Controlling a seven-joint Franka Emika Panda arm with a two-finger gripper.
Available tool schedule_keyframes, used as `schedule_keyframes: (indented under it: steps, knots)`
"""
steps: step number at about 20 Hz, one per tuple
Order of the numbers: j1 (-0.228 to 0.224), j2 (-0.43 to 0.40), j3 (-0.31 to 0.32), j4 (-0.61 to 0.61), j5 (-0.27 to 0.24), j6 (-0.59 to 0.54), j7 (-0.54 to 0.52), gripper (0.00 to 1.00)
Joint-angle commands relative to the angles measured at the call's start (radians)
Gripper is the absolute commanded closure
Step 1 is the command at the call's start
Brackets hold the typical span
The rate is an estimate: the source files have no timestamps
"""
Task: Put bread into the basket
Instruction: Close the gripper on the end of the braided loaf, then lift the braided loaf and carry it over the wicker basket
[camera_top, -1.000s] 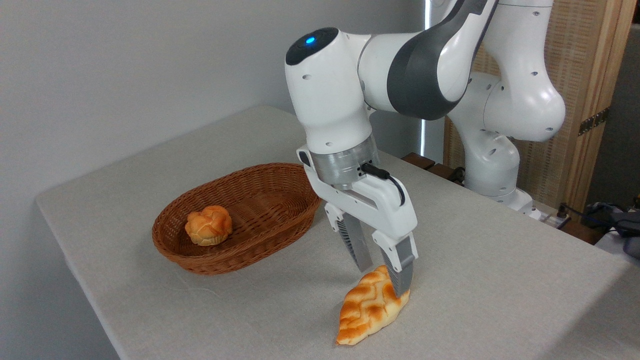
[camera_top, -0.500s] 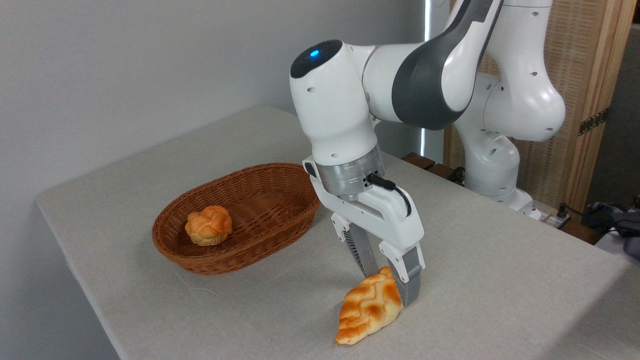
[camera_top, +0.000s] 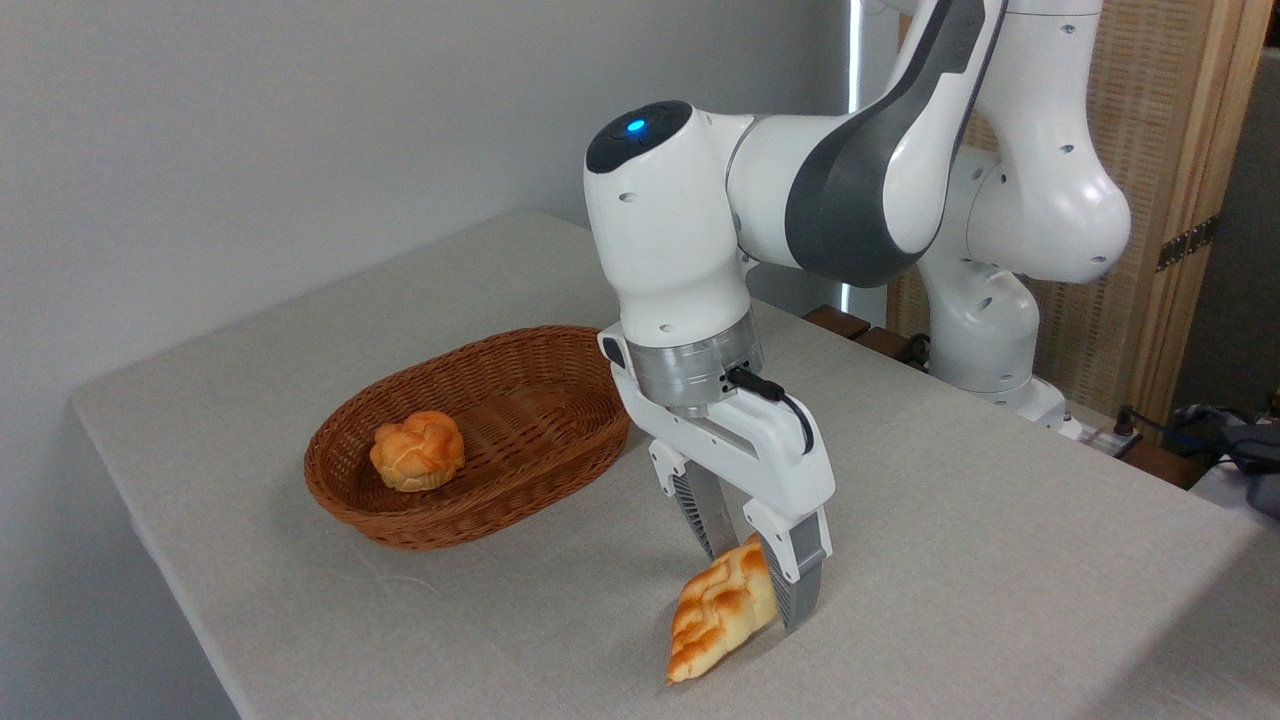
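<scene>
The gripper (camera_top: 755, 560) has its fingers (camera_top: 797, 585) open around the upper end of the bread (camera_top: 722, 610), which rests tilted on the desk (camera_top: 1000, 560), to the right of the basket (camera_top: 560, 455). If held only by one end, the long loaf could swing or slip free on the way over, I'd judge, or land on the small bun (camera_top: 417, 451) in the basket. The far finger's tip is hidden behind the loaf, so the depth of the fingers is hard to make out.
</scene>
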Motion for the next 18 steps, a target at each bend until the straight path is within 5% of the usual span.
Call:
schedule_keyframes:
  steps: [1, 13, 18]
  knots:
    - [-0.013, 0.012, 0.017, -0.012, -0.023, 0.055, 0.020, 0.63]
    - [-0.014, 0.004, 0.017, -0.011, -0.031, 0.043, 0.065, 0.64]
    - [-0.019, -0.023, 0.016, 0.005, -0.118, 0.037, 0.058, 0.64]
